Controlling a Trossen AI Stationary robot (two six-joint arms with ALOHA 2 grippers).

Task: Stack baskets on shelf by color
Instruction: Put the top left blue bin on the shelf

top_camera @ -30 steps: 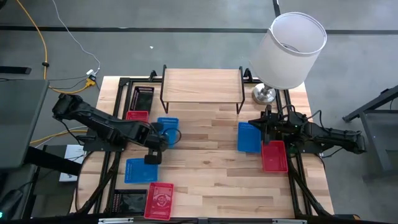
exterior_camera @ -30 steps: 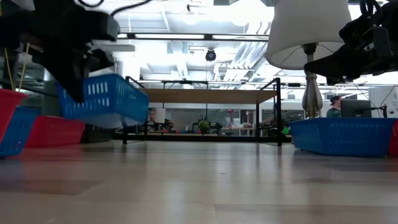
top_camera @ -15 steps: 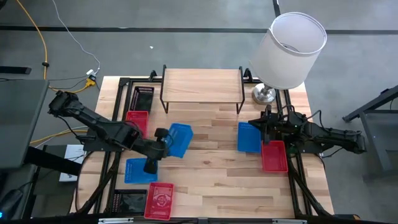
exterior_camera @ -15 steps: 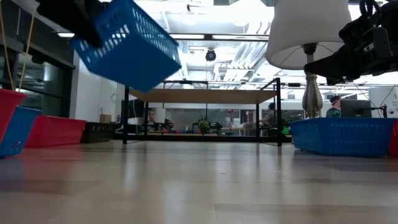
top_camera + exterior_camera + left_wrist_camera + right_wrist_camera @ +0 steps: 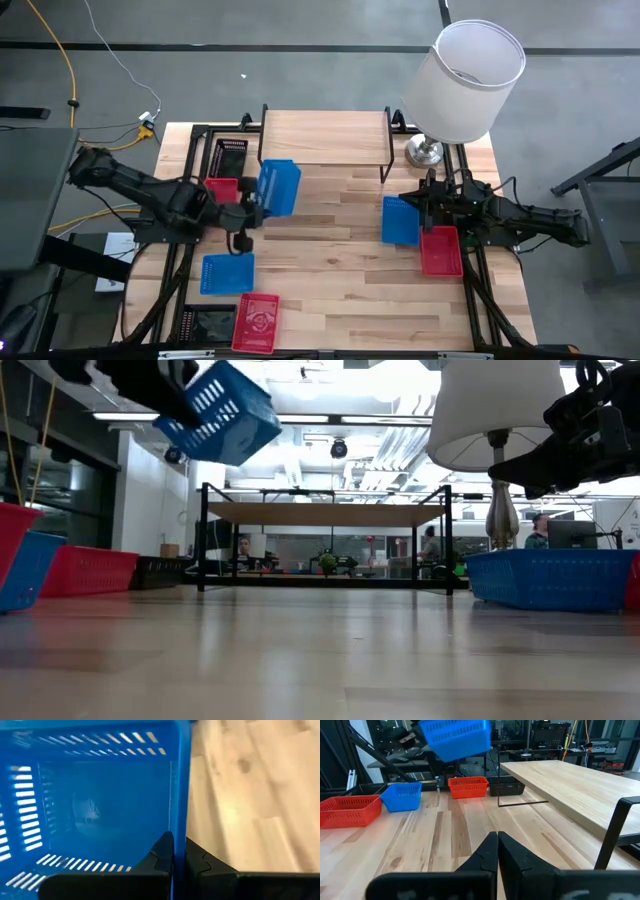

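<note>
My left gripper (image 5: 255,205) is shut on a blue basket (image 5: 279,187), which it holds high over the table's left half, in front of the shelf (image 5: 325,137). In the low view the basket (image 5: 220,415) hangs tilted, above the level of the shelf top (image 5: 325,514). My right gripper (image 5: 497,839) is shut and touches nothing, level at the table's right side beside another blue basket (image 5: 400,220) and a red basket (image 5: 441,250), both flat on the table. My left gripper pinches one side wall of the blue basket (image 5: 180,827), with one finger (image 5: 160,857) inside the basket and the other (image 5: 202,862) outside. The fingers come from the table's left, slanting down. The basket is lifted clear of the table and tilted.
On the left side lie a red basket (image 5: 221,189), a black basket (image 5: 230,156), a blue basket (image 5: 227,272) and, near the front edge, another red basket (image 5: 257,322). A lamp with a white shade (image 5: 466,80) stands at the far right corner.
My left gripper has risen and gone toward the shelf, tipping up from a steep downward slant. The blue basket has gone up with it, from just above the table to above the level of the shelf top, and has tilted.
</note>
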